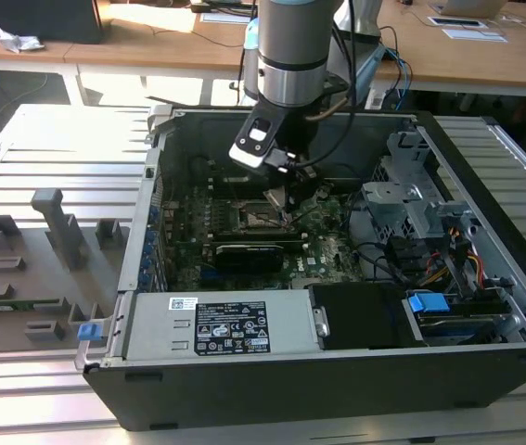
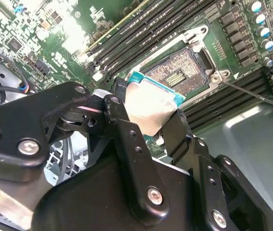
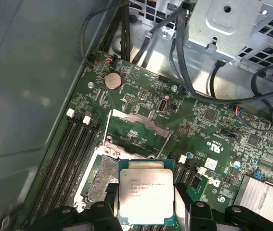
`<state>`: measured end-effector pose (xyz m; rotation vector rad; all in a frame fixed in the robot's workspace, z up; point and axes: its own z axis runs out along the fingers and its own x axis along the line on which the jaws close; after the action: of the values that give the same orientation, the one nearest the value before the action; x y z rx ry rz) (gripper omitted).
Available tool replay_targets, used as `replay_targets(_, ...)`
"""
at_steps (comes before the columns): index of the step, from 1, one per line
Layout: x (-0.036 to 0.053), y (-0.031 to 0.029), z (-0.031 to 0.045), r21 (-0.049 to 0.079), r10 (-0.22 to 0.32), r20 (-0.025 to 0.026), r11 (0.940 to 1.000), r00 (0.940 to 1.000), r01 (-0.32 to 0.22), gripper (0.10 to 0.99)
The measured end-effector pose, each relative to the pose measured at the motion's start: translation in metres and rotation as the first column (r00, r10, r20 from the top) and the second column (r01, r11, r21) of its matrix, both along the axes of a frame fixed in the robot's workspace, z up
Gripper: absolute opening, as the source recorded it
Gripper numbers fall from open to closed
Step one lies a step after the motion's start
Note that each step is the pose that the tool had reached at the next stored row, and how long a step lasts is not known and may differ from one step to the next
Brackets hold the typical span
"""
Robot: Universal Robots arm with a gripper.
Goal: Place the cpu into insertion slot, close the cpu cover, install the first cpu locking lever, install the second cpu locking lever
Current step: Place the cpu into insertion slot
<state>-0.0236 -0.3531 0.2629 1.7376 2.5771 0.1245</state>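
Hand (image 2: 147,120) gripped the cpu (image 2: 151,98) by two opposite edges.
The insertion slot (image 2: 175,70) lay just beyond its fingertips (image 2: 119,113), partly under the cpu; the cpu cover (image 3: 138,126) stood open.

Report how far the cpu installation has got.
Done: the cpu is picked up, clamped in the gripper. In hand: it is held over the insertion slot, whose pin grid is bare, so it is not yet seated. Left: the cpu cover stands open and a thin lever rod lies unlatched beside the socket, so seating, closing the cover and both levers remain.
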Motion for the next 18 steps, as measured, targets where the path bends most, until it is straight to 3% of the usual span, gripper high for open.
replay_targets(8,0.0001,0.0000,0.0000,-0.001,-0.092,0.0001,0.9958,0.9958,0.092,0.545)
replay_targets(13,0.0002,0.0000,-0.0001,-0.003,-0.151,0.0002,0.9885,0.9885,0.151,0.545)
replay_targets(18,0.0004,0.0000,-0.0001,-0.004,-0.211,0.0004,0.9775,0.9775,0.211,0.545)
